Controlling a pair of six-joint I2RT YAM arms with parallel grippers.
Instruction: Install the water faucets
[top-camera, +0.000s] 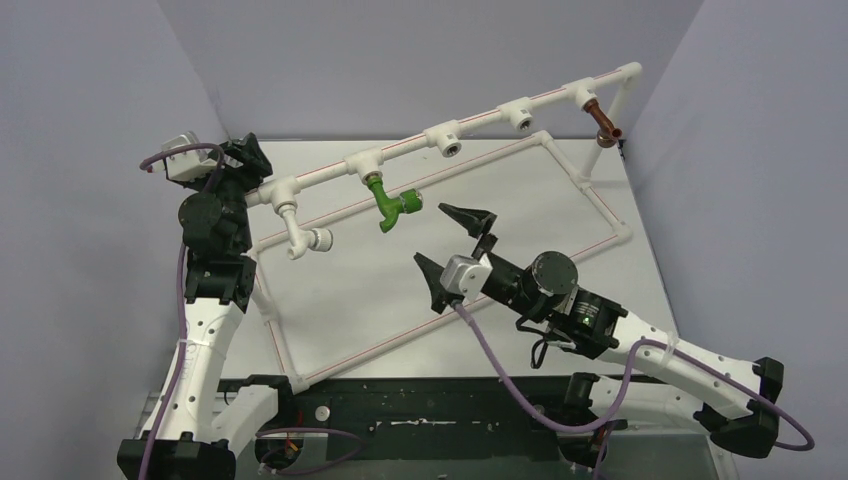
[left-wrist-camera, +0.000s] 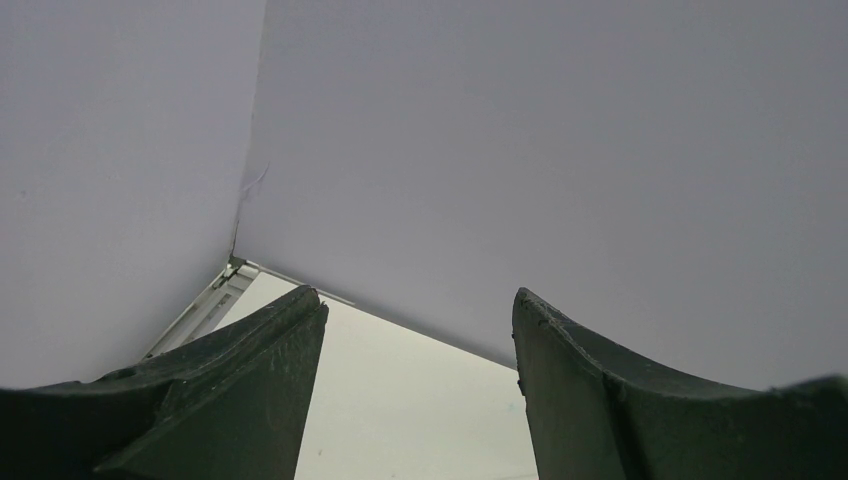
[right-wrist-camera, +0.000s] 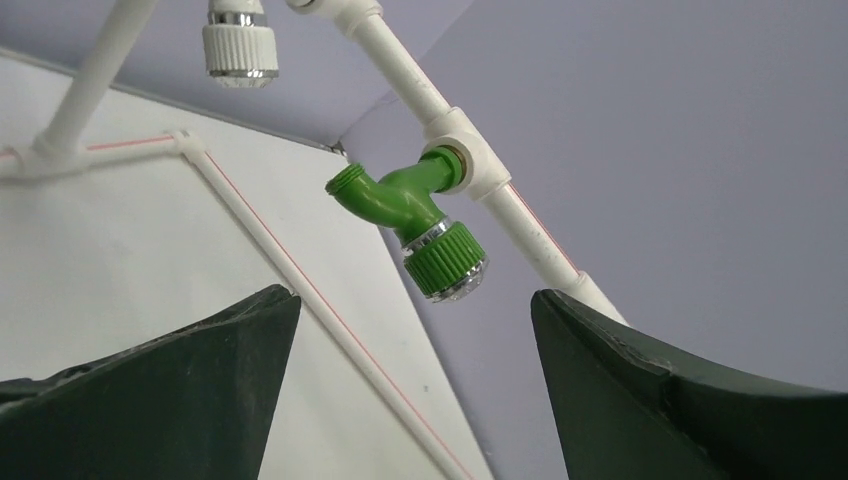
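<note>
Got both arms raised, both sets of jaws parted.

Seeing the left white-and-black jointed arm (top-camera: 205, 330) standing steeply upright and folded over at the wrist. Puts the left black two-finger gripper (top-camera: 245, 152) high at the far left, pointing away and a bit upward, fingers a moderate gap apart in the wrist view. Seeing the right white-and-black jointed arm (top-camera: 640, 350) lying low, stretched from the right side toward the middle. Has the right black two-finger gripper (top-camera: 430, 232) aimed left, fingers spread wide, one farther back and one nearer, gripping nothing.
</note>
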